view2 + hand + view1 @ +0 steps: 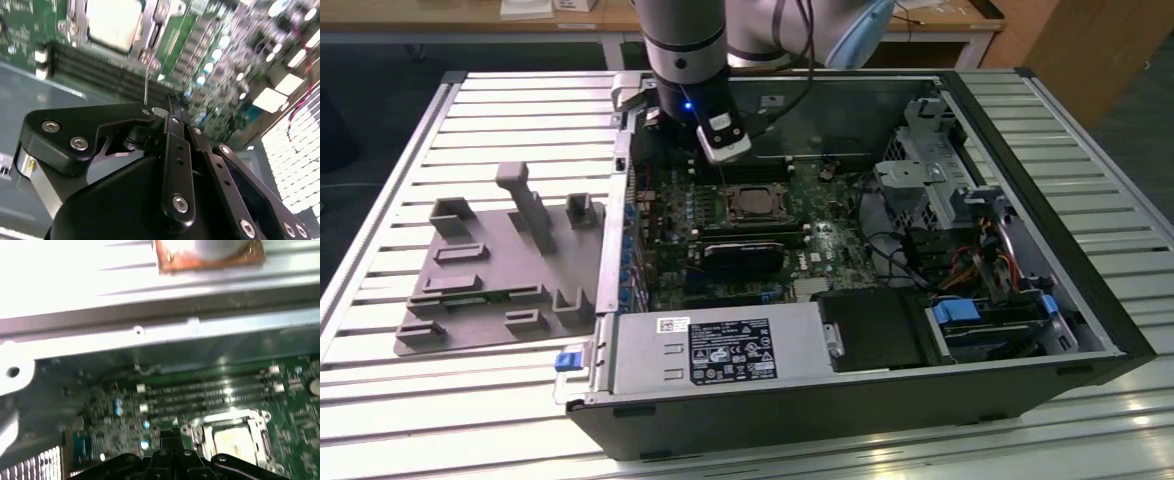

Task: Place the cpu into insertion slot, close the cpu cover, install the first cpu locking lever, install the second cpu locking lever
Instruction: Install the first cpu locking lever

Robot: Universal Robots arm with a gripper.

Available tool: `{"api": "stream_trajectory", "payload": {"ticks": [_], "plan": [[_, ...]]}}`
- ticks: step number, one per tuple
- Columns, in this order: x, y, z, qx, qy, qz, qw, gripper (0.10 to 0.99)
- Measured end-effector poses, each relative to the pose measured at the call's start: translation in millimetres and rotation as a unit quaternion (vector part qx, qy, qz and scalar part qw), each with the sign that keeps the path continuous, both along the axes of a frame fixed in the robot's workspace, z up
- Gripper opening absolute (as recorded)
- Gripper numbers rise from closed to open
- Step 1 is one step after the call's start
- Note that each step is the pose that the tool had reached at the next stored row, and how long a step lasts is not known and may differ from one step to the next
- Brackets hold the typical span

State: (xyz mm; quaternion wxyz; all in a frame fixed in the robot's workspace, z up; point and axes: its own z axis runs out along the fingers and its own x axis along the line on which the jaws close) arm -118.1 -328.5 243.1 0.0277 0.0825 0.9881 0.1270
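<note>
The cpu [754, 203] lies in the insertion slot [728, 204] on the green board inside the open case. In both wrist views its pale face [112, 20] [231, 442] shows through the window of the cpu cover [150, 25] [260, 432], which lies flat over it. A thin wire locking lever [146, 80] rises from the socket's edge toward my gripper [172, 102]. The gripper [724, 150] hangs just above the board on the far side of the socket, over the memory slots, with its black fingers [172, 440] pressed together. I cannot tell whether they touch the lever.
The case wall [150, 330] runs close behind the gripper. Long memory slots [200, 395] lie between it and the socket. A black card [740, 255], a silver power supply [720, 350], a drive cage [921, 170] and cables [974, 260] crowd the case. A grey fixture plate [494, 270] lies on the table at the exterior view's left.
</note>
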Motion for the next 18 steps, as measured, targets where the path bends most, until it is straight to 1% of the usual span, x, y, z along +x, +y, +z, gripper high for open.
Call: {"api": "stream_trajectory", "payload": {"ticks": [1, 2, 3, 4, 8, 11, 18], "plan": [[-0.3, 0.0, 0.0, 0.0084, -0.0001, 0.000, 1.0000, 0.106], [-0.5, 0.0, 0.0, 0.0151, -0.0001, 0.000, 0.9999, 0.106], [-0.6, 0.0, -0.1, 0.0199, 0.0000, 0.000, 0.9998, 0.106], [-0.6, 0.0, -0.1, 0.0218, 0.0000, 0.000, 0.9998, 0.106], [0.1, 0.0, -0.2, 0.0232, 0.0000, 0.000, 0.9997, 0.106], [4.6, 0.0, -0.2, 0.0231, 0.0000, 0.000, 0.9997, 0.106], [27.2, 0.0, -0.6, 0.0231, 0.0006, 0.000, 0.9997, 0.106]]}}
